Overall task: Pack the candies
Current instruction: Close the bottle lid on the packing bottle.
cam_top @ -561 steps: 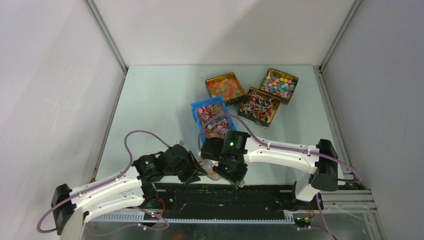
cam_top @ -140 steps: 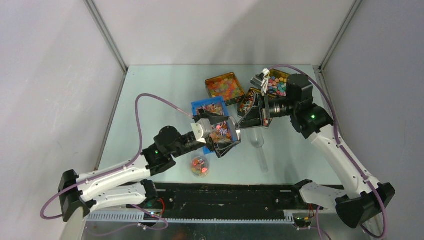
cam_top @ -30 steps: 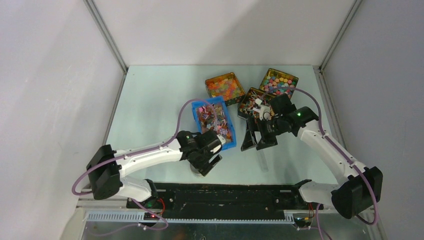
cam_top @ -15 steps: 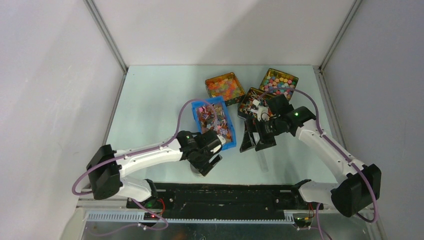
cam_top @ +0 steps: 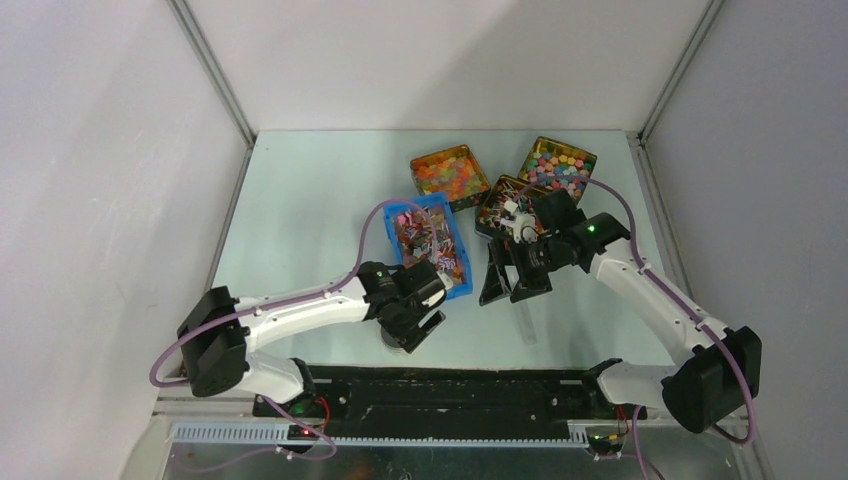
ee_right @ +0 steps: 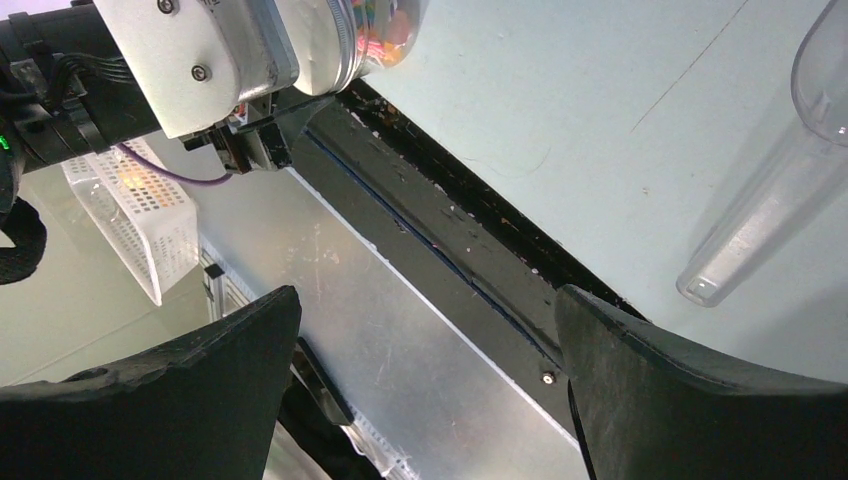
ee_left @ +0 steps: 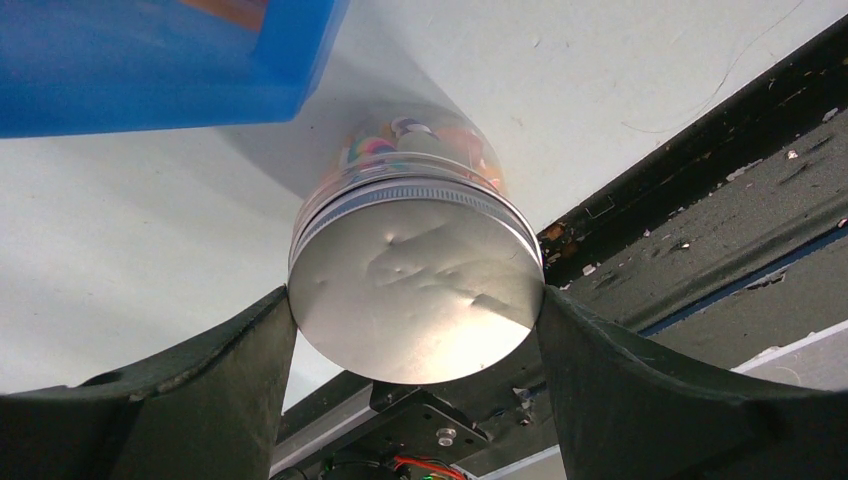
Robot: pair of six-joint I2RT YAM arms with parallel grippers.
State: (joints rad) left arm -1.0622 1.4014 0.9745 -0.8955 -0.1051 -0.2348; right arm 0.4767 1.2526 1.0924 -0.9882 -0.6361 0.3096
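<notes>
A small glass jar [ee_left: 420, 160] stands at the table's near edge, holding mixed pink, red and orange candies [ee_left: 445, 145]. A round silver lid [ee_left: 415, 260] sits on top of it. My left gripper [ee_left: 415, 300] is shut on this lid, one finger touching each side; from above it [cam_top: 408, 328] hides the jar. More candies fill the blue tray [cam_top: 447, 285] just behind. My right gripper [cam_top: 505, 282] hangs open and empty over the table right of the tray, and it [ee_right: 428, 300] looks toward the front rail.
A clear plastic scoop [cam_top: 526, 322] lies on the table below the right gripper, also in the right wrist view [ee_right: 770, 210]. Three gold tins [cam_top: 450, 172] [cam_top: 557, 165] [cam_top: 500, 212] of other sweets stand at the back. The black front rail [cam_top: 450, 385] runs close to the jar.
The right gripper has moved back from the front rail. The left arm has turned its gripper and shut it on the lid.
</notes>
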